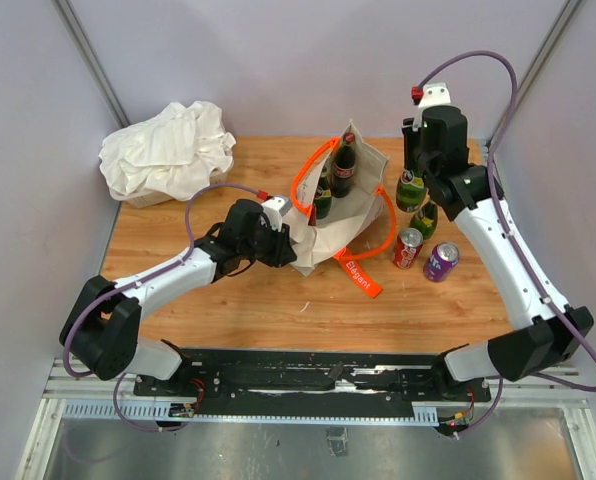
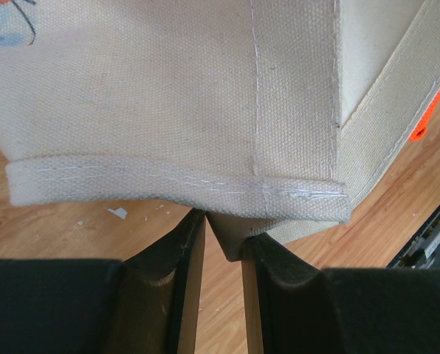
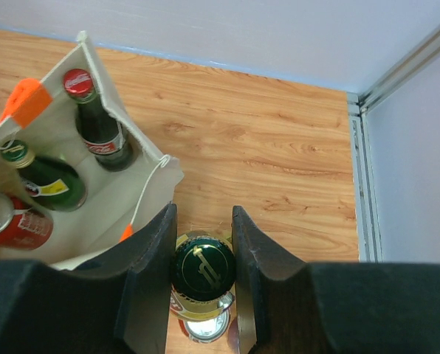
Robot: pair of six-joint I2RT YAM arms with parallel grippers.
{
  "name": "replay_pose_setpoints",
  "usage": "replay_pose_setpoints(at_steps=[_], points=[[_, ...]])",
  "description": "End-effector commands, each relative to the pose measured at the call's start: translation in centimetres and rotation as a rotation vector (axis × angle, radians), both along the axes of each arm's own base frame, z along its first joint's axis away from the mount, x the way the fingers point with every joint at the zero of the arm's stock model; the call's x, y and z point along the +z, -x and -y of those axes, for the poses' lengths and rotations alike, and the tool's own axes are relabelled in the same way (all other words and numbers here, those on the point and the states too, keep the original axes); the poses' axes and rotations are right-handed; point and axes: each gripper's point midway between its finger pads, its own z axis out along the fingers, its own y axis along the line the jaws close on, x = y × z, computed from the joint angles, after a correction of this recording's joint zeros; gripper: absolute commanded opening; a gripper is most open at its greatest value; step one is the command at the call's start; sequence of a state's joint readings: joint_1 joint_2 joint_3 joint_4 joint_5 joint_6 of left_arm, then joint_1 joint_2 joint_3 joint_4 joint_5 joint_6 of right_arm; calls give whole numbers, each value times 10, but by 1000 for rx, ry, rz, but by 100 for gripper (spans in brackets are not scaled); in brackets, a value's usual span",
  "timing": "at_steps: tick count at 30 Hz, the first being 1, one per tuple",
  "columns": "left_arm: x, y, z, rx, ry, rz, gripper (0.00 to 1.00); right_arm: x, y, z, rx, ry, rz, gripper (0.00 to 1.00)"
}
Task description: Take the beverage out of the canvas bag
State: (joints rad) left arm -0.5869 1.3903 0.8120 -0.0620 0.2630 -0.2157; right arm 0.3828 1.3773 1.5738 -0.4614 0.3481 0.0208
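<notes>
The cream canvas bag (image 1: 363, 175) with orange handles stands open mid-table. Inside it are a cola bottle with a red cap (image 3: 94, 122), a green bottle (image 3: 46, 181) and a red can (image 3: 13, 221). My left gripper (image 1: 290, 238) is shut on a fold of the bag's lower edge (image 2: 235, 232) at its near-left side. My right gripper (image 1: 412, 168) is just right of the bag, shut on the neck of a green bottle (image 3: 203, 267), whose dark cap shows between the fingers. The held bottle (image 1: 410, 190) hangs outside the bag.
Right of the bag stand another green bottle (image 1: 425, 216), a red can (image 1: 408, 247) and a purple can (image 1: 441, 261). An orange strap (image 1: 361, 275) lies in front of the bag. A white cloth bundle (image 1: 168, 150) sits at the back left. Walls close in behind and to the right.
</notes>
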Motion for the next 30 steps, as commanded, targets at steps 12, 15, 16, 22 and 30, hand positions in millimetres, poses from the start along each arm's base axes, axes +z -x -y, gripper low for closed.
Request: replay_pose_setpoints(at_steps=[12,15,16,22,30], points=[[-6,0,-4,21,-34,-16,28,40,-79,26,-67,-111,204,1],[-6,0,-4,26,-32,-20,28,26,-91,28,-68,-116,187,1],[-5,0,-4,29,-29,-18,28,18,-95,30,-67,-119,176,1],[-6,0,-5,45,-24,-21,28,-22,-117,22,-26,-128,200,1],[-1,-5,-4,55,-18,-7,28,-67,-137,18,-15,-105,202,1]])
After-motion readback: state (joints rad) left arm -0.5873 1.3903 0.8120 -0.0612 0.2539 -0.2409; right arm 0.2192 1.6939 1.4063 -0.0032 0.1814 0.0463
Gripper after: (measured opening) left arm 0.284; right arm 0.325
